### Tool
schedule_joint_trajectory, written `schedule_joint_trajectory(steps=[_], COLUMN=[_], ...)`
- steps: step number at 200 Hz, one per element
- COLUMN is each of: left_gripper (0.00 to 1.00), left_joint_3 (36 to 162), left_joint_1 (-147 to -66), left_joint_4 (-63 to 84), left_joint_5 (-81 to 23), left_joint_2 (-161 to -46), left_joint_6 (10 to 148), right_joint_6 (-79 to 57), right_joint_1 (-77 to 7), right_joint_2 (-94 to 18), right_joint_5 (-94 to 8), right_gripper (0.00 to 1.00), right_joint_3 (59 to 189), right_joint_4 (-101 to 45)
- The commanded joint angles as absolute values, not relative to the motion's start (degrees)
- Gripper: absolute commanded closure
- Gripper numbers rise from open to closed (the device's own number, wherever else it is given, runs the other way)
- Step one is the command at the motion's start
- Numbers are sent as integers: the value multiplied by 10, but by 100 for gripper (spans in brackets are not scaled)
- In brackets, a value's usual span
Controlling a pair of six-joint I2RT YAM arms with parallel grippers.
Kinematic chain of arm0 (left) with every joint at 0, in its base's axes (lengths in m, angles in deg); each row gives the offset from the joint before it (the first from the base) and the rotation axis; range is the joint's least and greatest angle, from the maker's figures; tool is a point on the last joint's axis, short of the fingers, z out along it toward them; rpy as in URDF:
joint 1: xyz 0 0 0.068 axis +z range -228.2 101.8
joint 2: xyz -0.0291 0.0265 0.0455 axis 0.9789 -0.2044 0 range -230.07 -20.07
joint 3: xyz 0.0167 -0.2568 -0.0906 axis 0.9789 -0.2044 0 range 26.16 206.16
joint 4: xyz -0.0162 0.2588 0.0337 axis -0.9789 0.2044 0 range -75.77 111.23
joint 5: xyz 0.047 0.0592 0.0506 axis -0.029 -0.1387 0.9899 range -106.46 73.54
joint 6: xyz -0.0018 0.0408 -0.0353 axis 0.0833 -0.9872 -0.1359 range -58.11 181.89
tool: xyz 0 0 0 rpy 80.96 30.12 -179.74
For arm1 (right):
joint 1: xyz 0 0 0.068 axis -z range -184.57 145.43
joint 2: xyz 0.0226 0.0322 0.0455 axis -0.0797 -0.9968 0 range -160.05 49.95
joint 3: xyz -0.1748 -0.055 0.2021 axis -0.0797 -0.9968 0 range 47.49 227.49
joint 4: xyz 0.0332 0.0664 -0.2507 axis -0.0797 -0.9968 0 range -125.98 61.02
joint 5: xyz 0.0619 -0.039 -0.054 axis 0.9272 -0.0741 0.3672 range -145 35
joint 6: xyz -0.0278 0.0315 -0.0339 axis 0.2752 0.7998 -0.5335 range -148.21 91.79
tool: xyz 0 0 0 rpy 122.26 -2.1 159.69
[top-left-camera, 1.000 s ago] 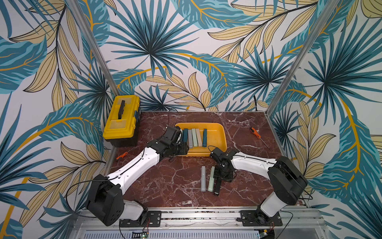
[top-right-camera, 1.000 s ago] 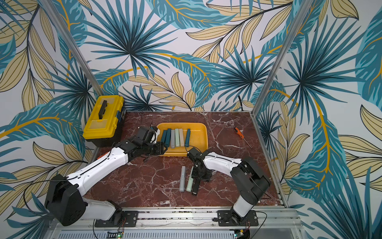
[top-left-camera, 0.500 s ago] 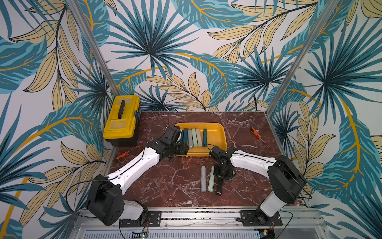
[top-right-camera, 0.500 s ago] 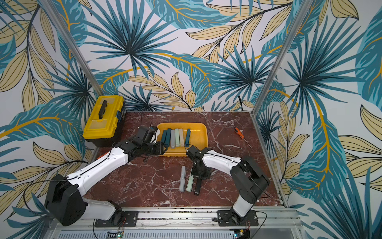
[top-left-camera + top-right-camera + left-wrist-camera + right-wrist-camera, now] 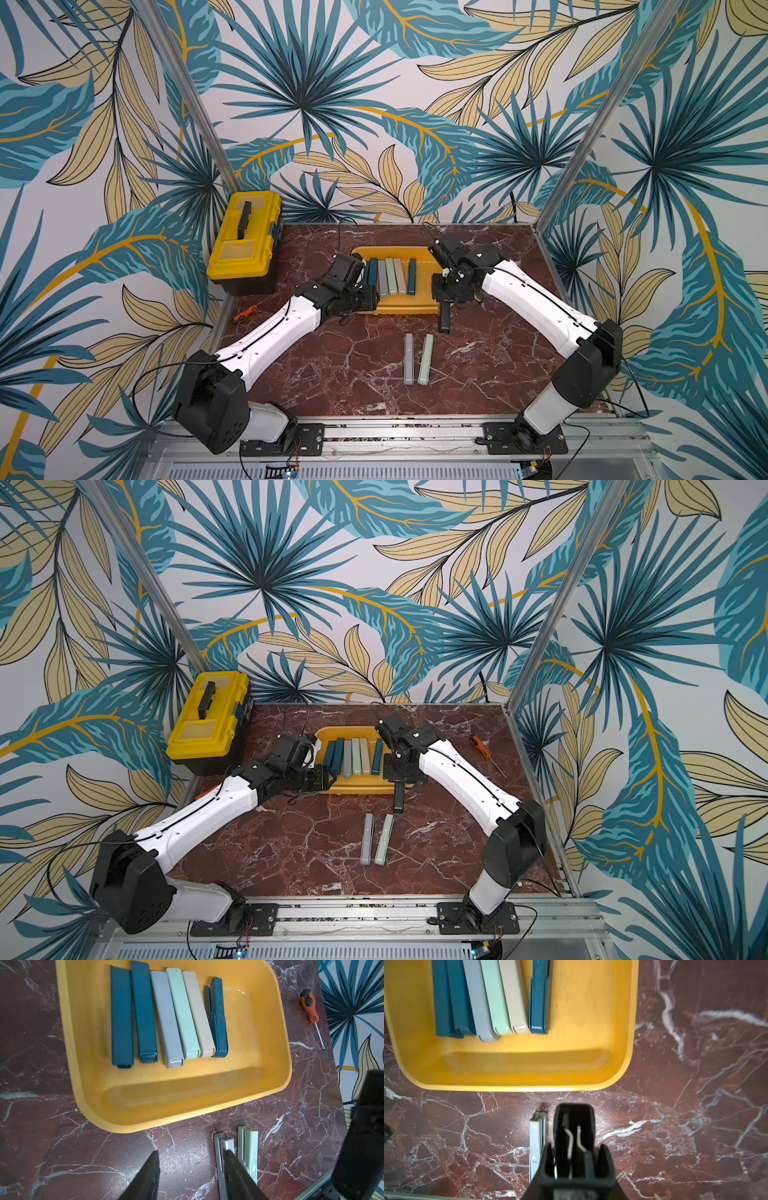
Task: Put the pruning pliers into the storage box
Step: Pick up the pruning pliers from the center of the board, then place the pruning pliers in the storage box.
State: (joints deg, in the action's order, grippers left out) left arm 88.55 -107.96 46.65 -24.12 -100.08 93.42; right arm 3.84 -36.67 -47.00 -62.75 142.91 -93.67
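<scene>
Room = 3 walls (image 5: 374, 104), pale wallpaper w/ big teal palm fronds + beige leaves on gold stems. The back wall is beyond the right pincer (image 5: 444, 297) and left pincer (image 5: 376, 298), w/ side walls out past each. One alu post (image 5: 192, 104) stands in the corner behind and outboard of the left pincer, a 2nd alu post (image 5: 609, 104) likewise by the right pincer. The table top (image 5: 332, 374) is dark red marble look w/ white veins, under + around both pincers. A metal rail (image 5: 395, 426) runs along the near edge, well apart from both. Light is even, shadows soft.
</scene>
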Motion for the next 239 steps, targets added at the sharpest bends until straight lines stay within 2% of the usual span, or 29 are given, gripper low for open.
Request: schedule_joint_trajectory(steps=[1,41,79,239], left_gripper=[49,49,49,49], left_joint_3=[886,905,915,926], left_joint_1=[-1076,-1076,-1076,-1064], left_joint_4=[473,488,496,497], left_joint_5=[-232,-222,-220,-238], left_joint_2=[-990,-992,-1004,-1051], left_joint_6=[936,938,940,947], right_joint_6=[-47,-112,-110,-92], right_joint_1=[-339,-313,-286,-265], right_joint_2=[-527,-668,-777,-942], right_joint_5=[-639,-624,-593,-549], right_gripper=[80,80,80,79], right_joint_3=[1490,1633,1715,1785], right_joint_4=[-960,-945,-930,-860])
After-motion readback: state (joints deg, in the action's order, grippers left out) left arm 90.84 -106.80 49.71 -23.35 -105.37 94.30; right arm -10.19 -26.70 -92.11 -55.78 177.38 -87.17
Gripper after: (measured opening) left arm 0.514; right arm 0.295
